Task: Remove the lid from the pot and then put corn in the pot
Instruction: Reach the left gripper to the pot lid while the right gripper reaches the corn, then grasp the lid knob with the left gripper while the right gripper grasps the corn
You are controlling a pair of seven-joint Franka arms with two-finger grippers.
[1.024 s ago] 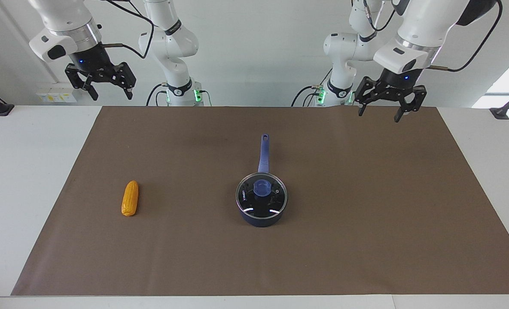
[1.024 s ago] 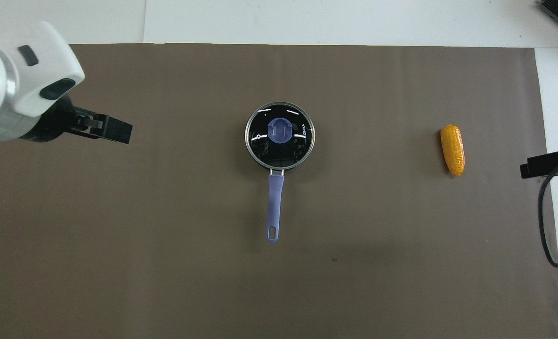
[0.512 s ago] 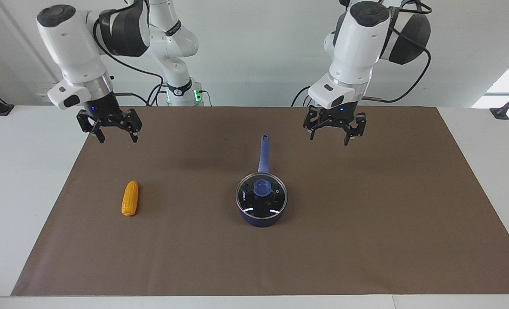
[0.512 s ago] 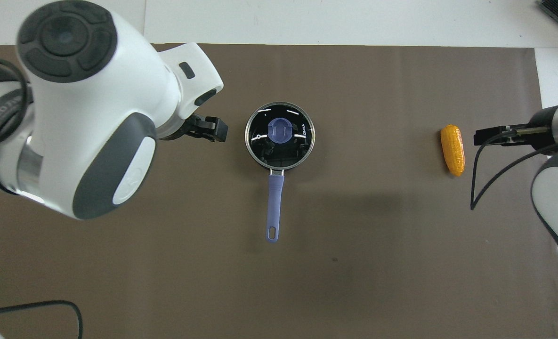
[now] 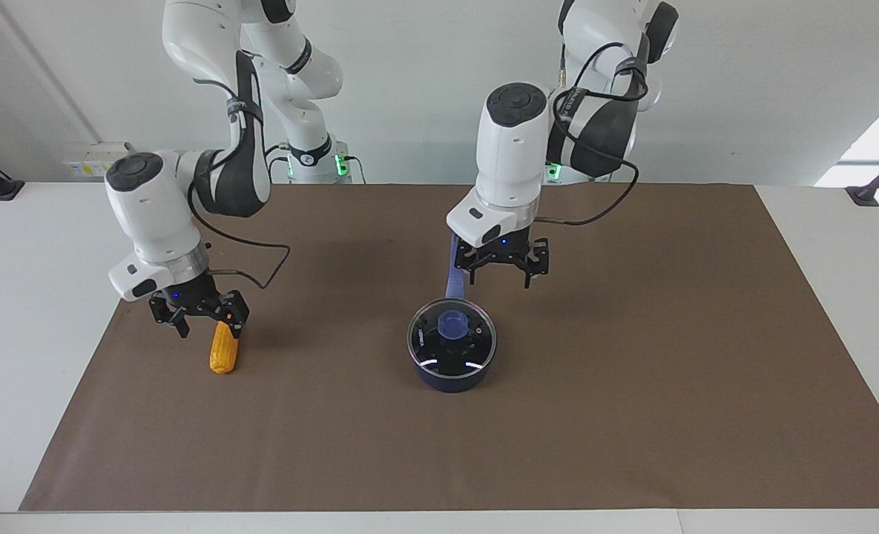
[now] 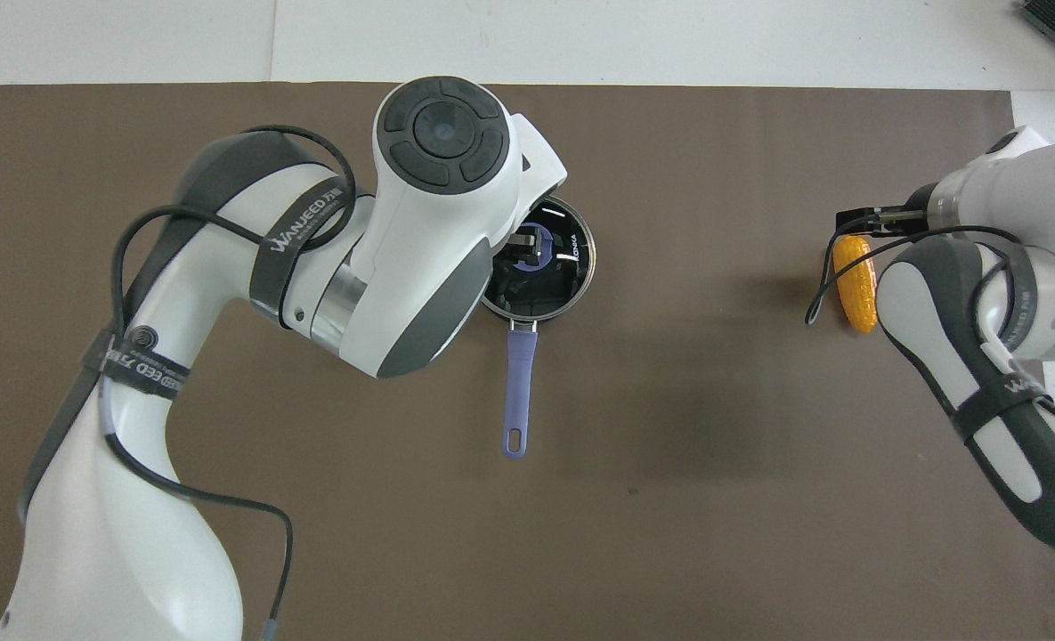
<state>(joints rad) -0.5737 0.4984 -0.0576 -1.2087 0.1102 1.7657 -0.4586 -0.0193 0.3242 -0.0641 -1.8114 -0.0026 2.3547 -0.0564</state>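
The lid (image 5: 452,337) sits on the pot (image 5: 451,371) mid-mat, my left claw (image 5: 500,278) hanging open and empty above the pot's lid, and toward my right arm's end my right claw (image 5: 200,320) spreads open over the corn (image 5: 222,350), gripping nothing.

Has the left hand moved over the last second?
Yes. The left hand came down from above the mat's edge toward the lidded pot, open above its lid.
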